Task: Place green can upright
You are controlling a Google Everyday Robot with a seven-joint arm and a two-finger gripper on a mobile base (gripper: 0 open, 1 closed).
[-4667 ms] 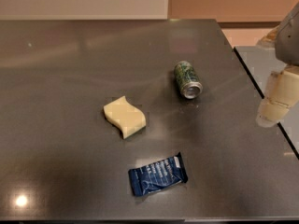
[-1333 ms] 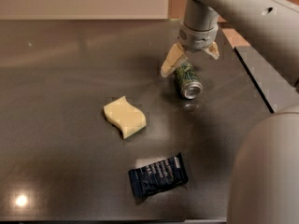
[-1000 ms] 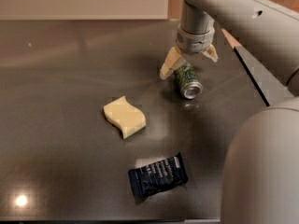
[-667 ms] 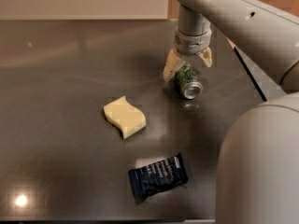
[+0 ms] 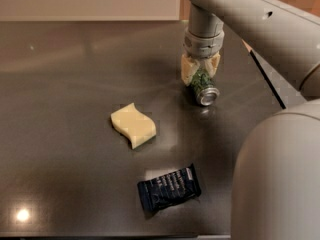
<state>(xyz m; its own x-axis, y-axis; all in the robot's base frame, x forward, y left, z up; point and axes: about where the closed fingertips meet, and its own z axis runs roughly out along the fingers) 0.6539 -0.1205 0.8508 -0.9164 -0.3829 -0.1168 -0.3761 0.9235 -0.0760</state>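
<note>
The green can [image 5: 203, 86] lies on its side on the dark table [image 5: 60, 109], its silver end facing the front. My gripper [image 5: 200, 70] comes down from above over the can's far half. Its pale fingers [image 5: 187, 71] sit on either side of the can's body, closed in against it. The can still rests on the table.
A pale yellow sponge [image 5: 133, 125] lies left of the can in the middle of the table. A dark blue snack packet [image 5: 168, 189] lies near the front edge. My arm's grey body [image 5: 280, 179] fills the lower right. The table's right edge [image 5: 267, 81] runs just past the can.
The gripper has come in from the right, dropped over the can and drawn its fingers in from a wide spread to the can's sides. The can has not moved.
</note>
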